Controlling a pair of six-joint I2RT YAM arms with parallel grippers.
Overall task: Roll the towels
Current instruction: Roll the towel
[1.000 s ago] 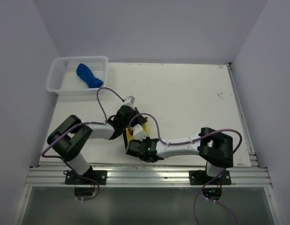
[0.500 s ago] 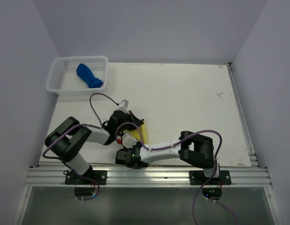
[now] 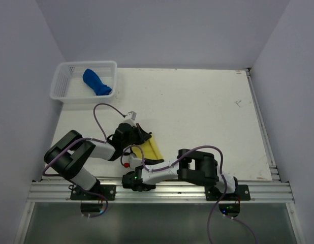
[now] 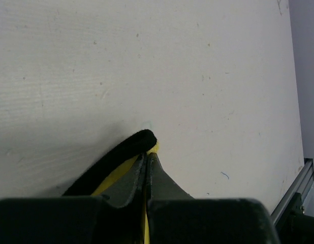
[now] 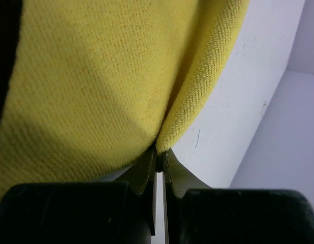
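The bright yellow soft towel with black edging (image 3: pixel 153 148) lies between the two grippers, over the white table (image 3: pixel 208 112). The left gripper (image 4: pixel 147 156) is pressed together on its black-edged corner. The right gripper (image 5: pixel 158 151) pinches a yellow fold right at its fingertips. The plain royal blue towel (image 3: pixel 96 82) lies crumpled in a white plastic mesh basket (image 3: pixel 63 87), well beyond the left gripper.

As I see it from above: yellow towel (image 3: pixel 153 147), bright yellow with a black edge band, its surface a fine knit on my right wrist camera; blue towel (image 3: pixel 96 83), plain royal blue; basket (image 3: pixel 60 86), white with a perforated mesh pattern; table (image 3: pixel 208 112), off-white with faint scuffs and specks.
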